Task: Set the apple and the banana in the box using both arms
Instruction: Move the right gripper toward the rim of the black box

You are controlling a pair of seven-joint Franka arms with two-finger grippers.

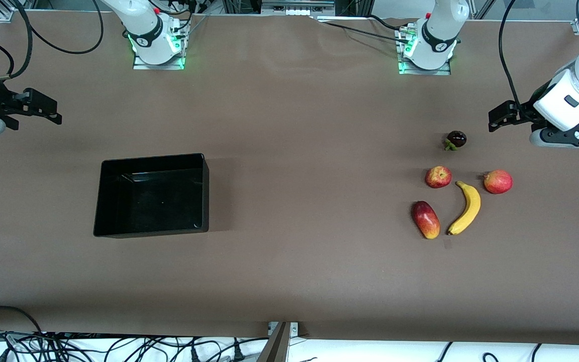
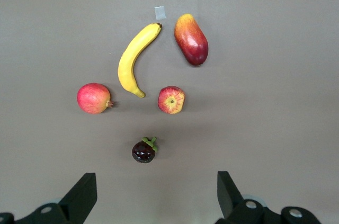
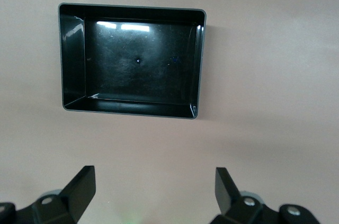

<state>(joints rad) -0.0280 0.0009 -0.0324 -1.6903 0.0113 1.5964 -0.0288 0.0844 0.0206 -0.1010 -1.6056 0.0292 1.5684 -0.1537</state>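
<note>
The apple point(image 1: 438, 177), red with yellow streaks, lies on the table toward the left arm's end, beside the curved yellow banana point(image 1: 465, 208). Both also show in the left wrist view, the apple point(image 2: 171, 100) and the banana point(image 2: 133, 60). The black box point(image 1: 151, 196) stands empty toward the right arm's end and also shows in the right wrist view point(image 3: 73, 60). My left gripper point(image 1: 493, 118) is open and empty, up over bare table beside the fruits point(image 2: 156, 197). My right gripper point(image 1: 54, 113) is open and empty, up over bare table beside the box point(image 3: 153, 192).
A pinkish-red crowned fruit point(image 1: 497, 181), a red-yellow mango-like fruit point(image 1: 425, 219) and a dark purple fruit with green leaves point(image 1: 456, 139) lie round the apple and banana. A small tape patch point(image 1: 447, 243) marks the table by the banana's tip.
</note>
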